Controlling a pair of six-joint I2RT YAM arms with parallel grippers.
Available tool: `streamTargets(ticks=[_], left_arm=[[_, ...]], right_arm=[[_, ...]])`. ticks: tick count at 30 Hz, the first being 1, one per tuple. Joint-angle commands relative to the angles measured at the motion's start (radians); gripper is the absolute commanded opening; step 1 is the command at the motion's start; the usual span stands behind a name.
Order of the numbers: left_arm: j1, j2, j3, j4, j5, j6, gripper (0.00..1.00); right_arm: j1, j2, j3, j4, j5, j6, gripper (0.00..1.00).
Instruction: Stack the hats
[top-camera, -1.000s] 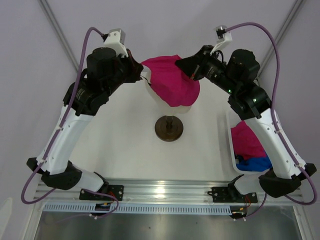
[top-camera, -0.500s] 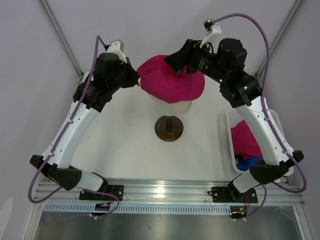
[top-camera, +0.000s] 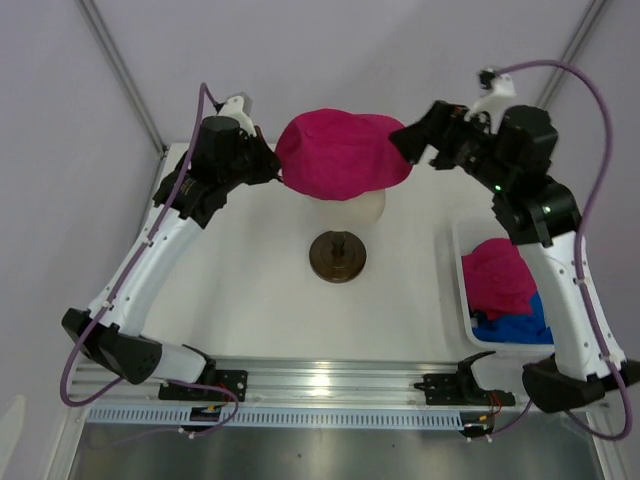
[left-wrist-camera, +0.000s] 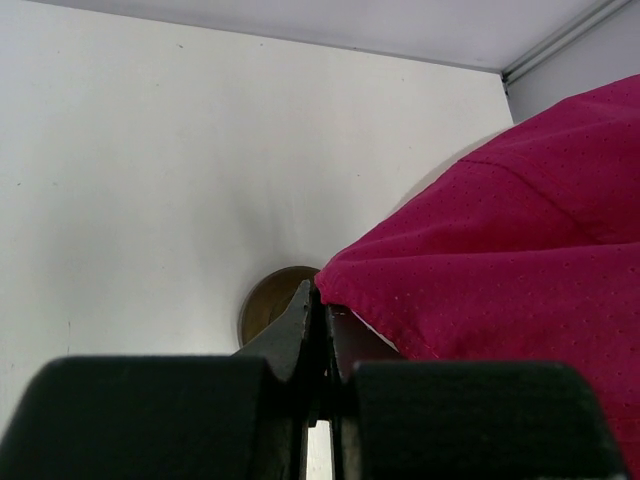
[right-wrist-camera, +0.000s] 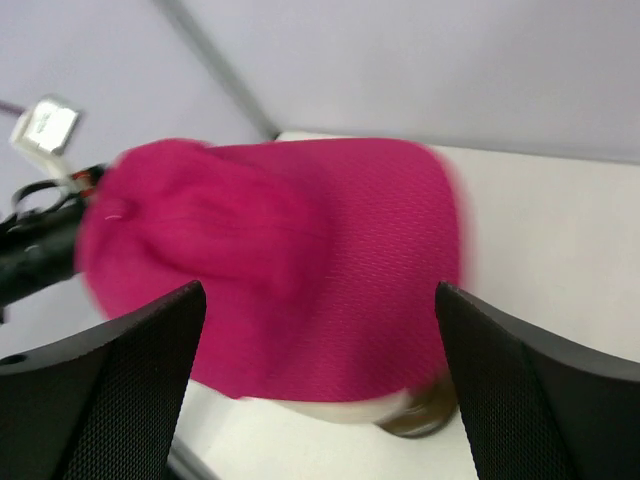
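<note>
We opened the right claw (top-camera: 410, 145), which had been pinching the pink hat (top-camera: 340, 155), and swung it back to its right. The hat was left just ahead of its wide-spread jaws, lower and flatter than before.

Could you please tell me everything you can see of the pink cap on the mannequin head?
The pink cap is bright magenta, soft dotted fabric, with a rounded crown. It sits over the cream mannequin head toward the far side of the table. The left end effector is shut on its edge; the right end effector is open beside it, not gripping.
</note>
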Motion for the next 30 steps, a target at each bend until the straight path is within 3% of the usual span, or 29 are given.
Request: streamTargets(ticks=[1,4,10,14,20,27,30], left_arm=[[0.013,0.024,0.027,0.024,0.056,0.013,0.05],[0.013,0.048,0.061,0.005,0.059,0.029,0.06],[0.013,0.059,0.076,0.013,0.058,0.038,0.07],[0.013,0.06,0.073,0.03,0.053,0.042,0.09],[0.013,0.08,0.095,0.039,0.056,0.052,0.1],[0.013,0.117,0.119,0.036,0.063,0.061,0.09],[0.013,0.129,0.136,0.03,0.064,0.062,0.09]], right_arm=[[-0.206,-0.131,-0.172,0.119,-0.115,0.071,0.99],[-0.316,-0.15,-0.241,0.173,-0.266,0.116,0.99],[-0.33,-0.116,-0.318,0.297,-0.402,0.119,0.99],[-0.332,-0.119,-0.431,0.515,-0.418,0.162,1.0],[-0.333,-0.061,-0.401,0.483,-0.427,0.226,0.94],[-0.334,-0.102,-0.476,0.575,-0.415,0.341,0.77],[-0.335,-0.098,-0.456,0.462,-0.401,0.344,0.77]])
